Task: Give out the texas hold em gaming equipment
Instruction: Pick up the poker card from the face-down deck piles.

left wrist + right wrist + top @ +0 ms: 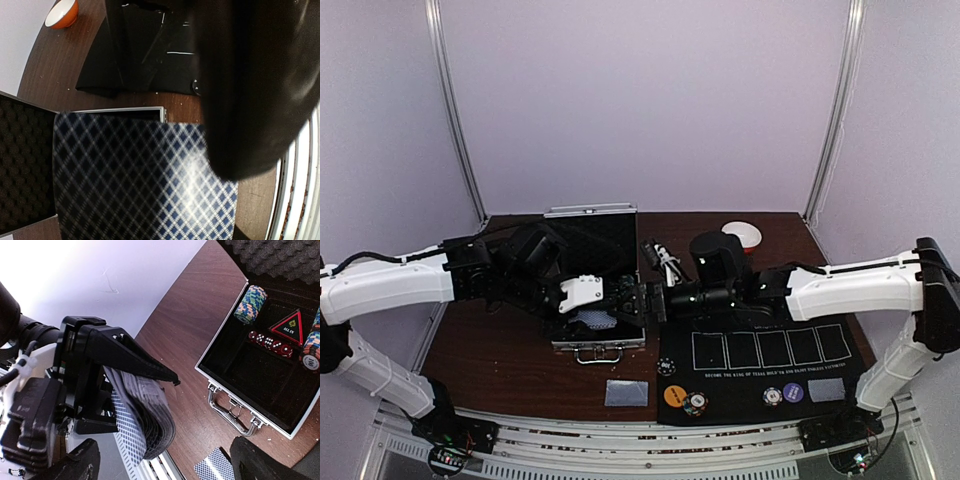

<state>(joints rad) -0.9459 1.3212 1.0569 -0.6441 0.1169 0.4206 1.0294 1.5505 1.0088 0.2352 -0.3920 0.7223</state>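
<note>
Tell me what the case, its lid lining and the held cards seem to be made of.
Case: likely aluminium; its rim is bright silver and the handle shines like metal. Lid lining: matte black foam, shown by its egg-crate bumps. Cards in the left tool: coated paper or plastic, I cannot tell which; they bend in a fan and reflect light.

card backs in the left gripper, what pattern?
Dark blue and white diamond lattice on the cards; clearest in the left wrist view.
</note>
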